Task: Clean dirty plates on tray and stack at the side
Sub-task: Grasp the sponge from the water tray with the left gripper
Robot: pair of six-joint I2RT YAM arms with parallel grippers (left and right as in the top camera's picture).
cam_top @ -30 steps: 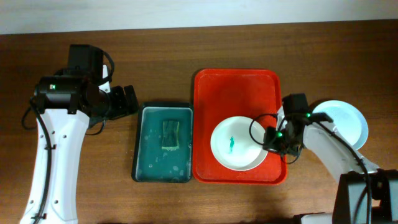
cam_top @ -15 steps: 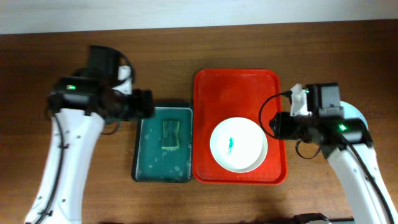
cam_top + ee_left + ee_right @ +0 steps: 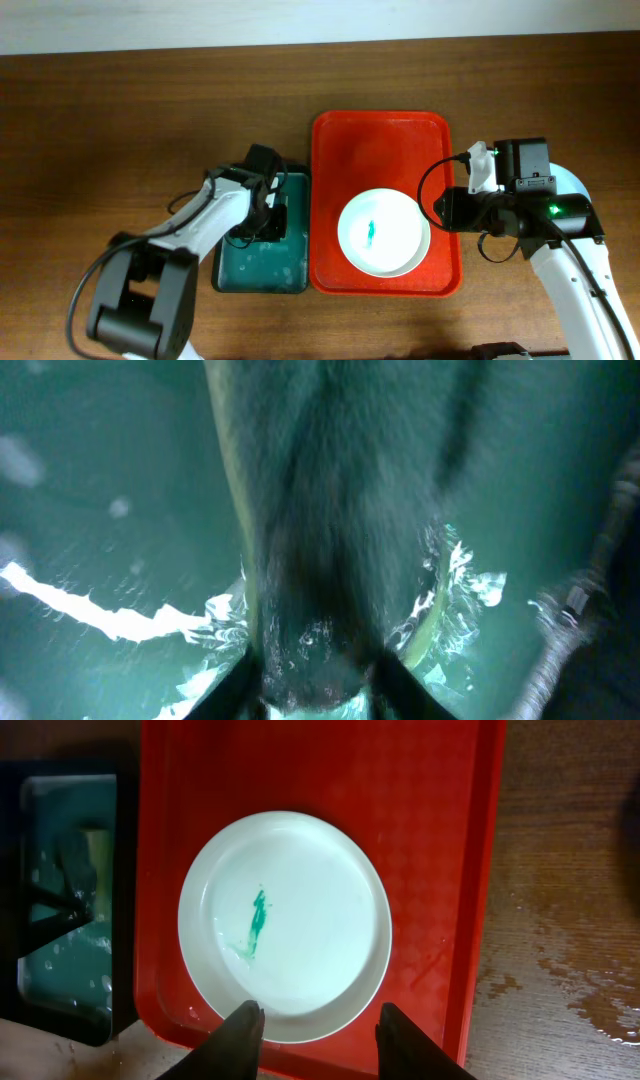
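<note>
One plate [image 3: 383,232] lies flat inside the tray [image 3: 380,140], in the tray's near half and close to its front rim. We note a small teal smear [image 3: 256,918] at the middle of this plate. The tray rests on the bench [image 3: 120,120], right of centre. A second plate [image 3: 573,183] lies on the bench beyond the tray's right side; the right arm covers most of it. The right gripper [image 3: 313,1020] hangs over the tray beside the first plate's right edge and is released: its jaws stand apart with nothing between them, and the plate's rim shows through the gap. Directly beside the tray's left rim stands a dark teal basin [image 3: 232,278] holding water. The left gripper [image 3: 315,685] reaches down into this basin and is clenched on the sponge [image 3: 330,510], one jaw against each side, though we find this view blurred. White streaks [image 3: 110,615] lie on the water around the sponge.
</note>
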